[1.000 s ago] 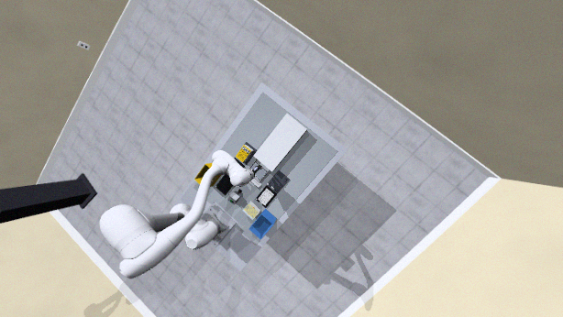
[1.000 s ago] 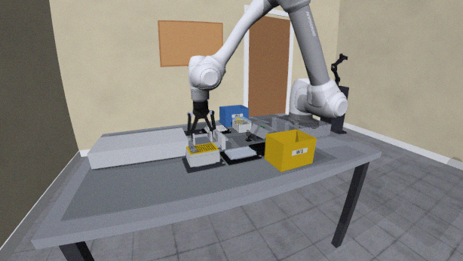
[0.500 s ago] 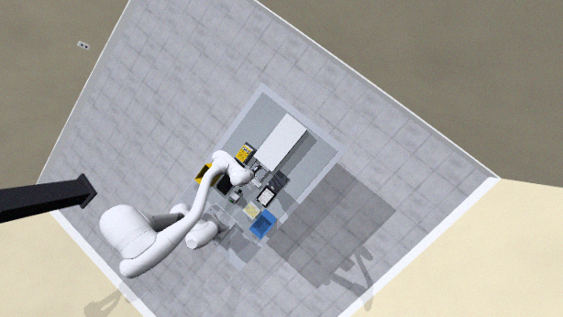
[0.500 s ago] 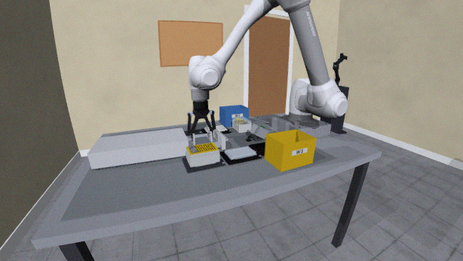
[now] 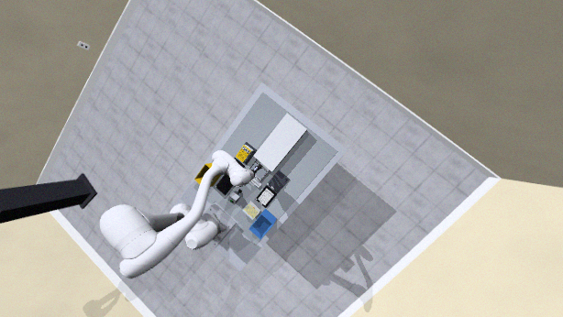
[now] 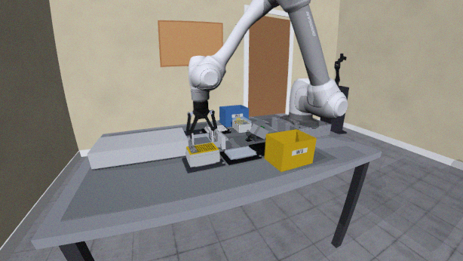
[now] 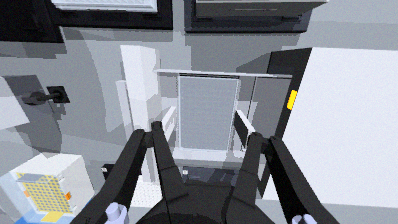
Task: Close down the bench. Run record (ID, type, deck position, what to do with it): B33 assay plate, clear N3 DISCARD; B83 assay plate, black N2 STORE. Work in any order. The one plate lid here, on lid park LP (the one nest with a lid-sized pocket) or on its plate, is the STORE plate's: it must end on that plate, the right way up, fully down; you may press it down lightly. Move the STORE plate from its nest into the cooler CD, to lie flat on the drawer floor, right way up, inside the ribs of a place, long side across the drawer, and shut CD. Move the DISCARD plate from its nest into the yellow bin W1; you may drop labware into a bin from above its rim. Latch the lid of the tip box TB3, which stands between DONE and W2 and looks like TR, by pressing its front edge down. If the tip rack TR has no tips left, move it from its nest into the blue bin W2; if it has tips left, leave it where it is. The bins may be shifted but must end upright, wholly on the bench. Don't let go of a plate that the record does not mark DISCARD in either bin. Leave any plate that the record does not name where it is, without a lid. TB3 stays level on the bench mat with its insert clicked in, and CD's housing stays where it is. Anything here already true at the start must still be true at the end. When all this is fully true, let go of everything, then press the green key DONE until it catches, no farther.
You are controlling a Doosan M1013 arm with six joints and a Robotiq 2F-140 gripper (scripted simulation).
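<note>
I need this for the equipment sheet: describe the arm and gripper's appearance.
The arm is glossy white, built of thick round tubes with bulbous joints and grey lettering along one tube. A short black collar joins it to the gripper, which is black with slim jointed bars ending in pale fingertips. No cables show.
</note>
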